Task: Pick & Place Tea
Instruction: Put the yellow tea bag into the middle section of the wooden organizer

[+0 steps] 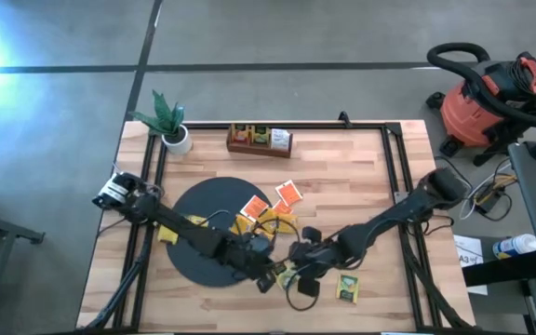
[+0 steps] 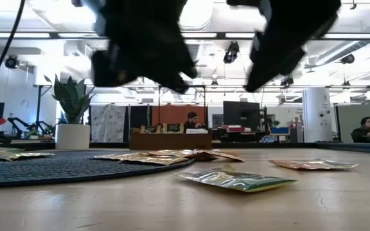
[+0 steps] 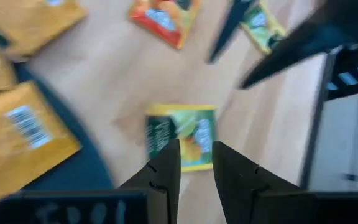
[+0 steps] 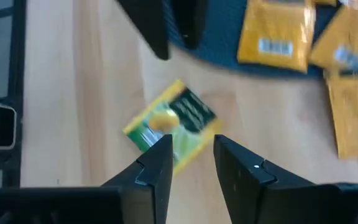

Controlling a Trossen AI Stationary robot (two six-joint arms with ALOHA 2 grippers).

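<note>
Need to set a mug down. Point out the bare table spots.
Bare wood lies between the wooden tray and the orange-red packets, and along the table's right part behind the right arm. It is crowded at the black mat's front-right edge, where both grippers hover over packets.

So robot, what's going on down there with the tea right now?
Both grippers, left and right, open above the same green tea packet on bare wood. Nothing held. Two arms crowding one packet. More packets on the black mat.

No wording reads clearly anywhere; the yellow tea packets (image 4: pixel 272 34) carry barcodes, and the green packet (image 3: pixel 180 135) perhaps bears print, too blurred to read.
</note>
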